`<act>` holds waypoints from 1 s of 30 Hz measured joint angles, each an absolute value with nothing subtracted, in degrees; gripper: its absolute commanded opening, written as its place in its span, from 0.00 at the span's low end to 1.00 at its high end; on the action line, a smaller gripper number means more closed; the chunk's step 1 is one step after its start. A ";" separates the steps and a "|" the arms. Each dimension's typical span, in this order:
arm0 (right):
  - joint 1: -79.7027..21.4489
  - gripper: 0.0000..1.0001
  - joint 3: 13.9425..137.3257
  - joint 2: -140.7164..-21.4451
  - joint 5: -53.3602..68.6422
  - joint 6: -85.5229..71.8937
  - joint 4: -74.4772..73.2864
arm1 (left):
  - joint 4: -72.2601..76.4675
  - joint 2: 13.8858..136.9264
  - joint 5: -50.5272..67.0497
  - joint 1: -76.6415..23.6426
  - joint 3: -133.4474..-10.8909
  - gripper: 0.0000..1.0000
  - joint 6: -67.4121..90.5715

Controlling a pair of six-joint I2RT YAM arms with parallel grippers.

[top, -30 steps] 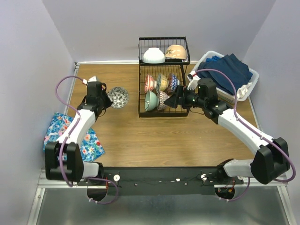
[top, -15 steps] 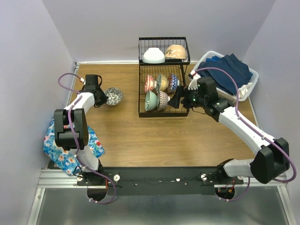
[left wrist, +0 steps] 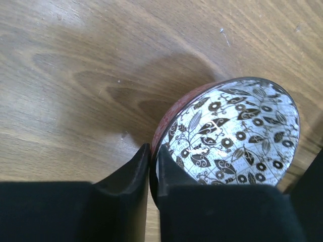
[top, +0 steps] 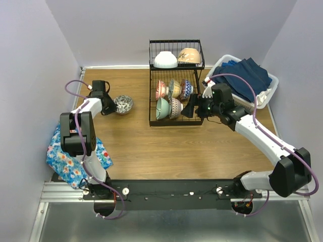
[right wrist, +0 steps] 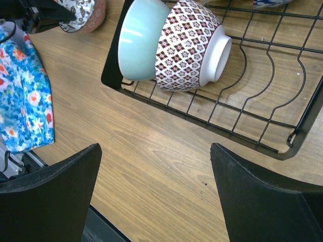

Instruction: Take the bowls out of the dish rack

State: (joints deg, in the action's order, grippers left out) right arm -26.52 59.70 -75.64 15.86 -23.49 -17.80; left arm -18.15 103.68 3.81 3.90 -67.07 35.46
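Observation:
On the table at the left, a bowl (top: 123, 104) with a black-and-white floral inside and red outside (left wrist: 237, 136) rests mouth up. My left gripper (top: 112, 106) (left wrist: 154, 148) pinches its near rim, one finger inside and one outside. The black wire dish rack (top: 176, 124) holds mint-green (top: 162, 107), red-patterned (top: 174, 107), pink (top: 161, 89), olive (top: 174, 88) and blue-zigzag (top: 186, 89) bowls on edge below. White (top: 165, 60) and beige (top: 189, 55) bowls sit on its upper shelf. My right gripper (top: 189, 110) (right wrist: 155, 146) stands open beside the rack's front right corner, facing the mint-green (right wrist: 141, 38) and patterned (right wrist: 186, 45) bowls.
A white plastic basket (top: 270, 88) of blue cloths stands right of the rack, just behind my right arm. A blue floral cloth (top: 75, 148) (right wrist: 22, 96) lies at the table's left front edge. The rack's wire floor (right wrist: 262, 126) is bare near my right fingers.
My left arm has swung back and left, bringing the floral bowl down onto the table and keeping it mouth up. The right gripper has edged slightly to the right.

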 measured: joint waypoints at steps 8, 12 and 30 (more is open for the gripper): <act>-26.52 0.97 58.24 -75.66 15.40 -23.90 -17.65 | -16.93 102.96 4.16 4.43 -67.00 0.80 34.98; -26.52 0.97 58.02 -75.72 14.11 -24.73 -17.56 | -17.04 100.40 3.92 4.51 -66.72 0.99 34.26; -27.29 0.97 61.43 -86.02 4.40 -31.70 -15.66 | -17.72 68.16 1.65 -0.82 -51.94 0.99 25.56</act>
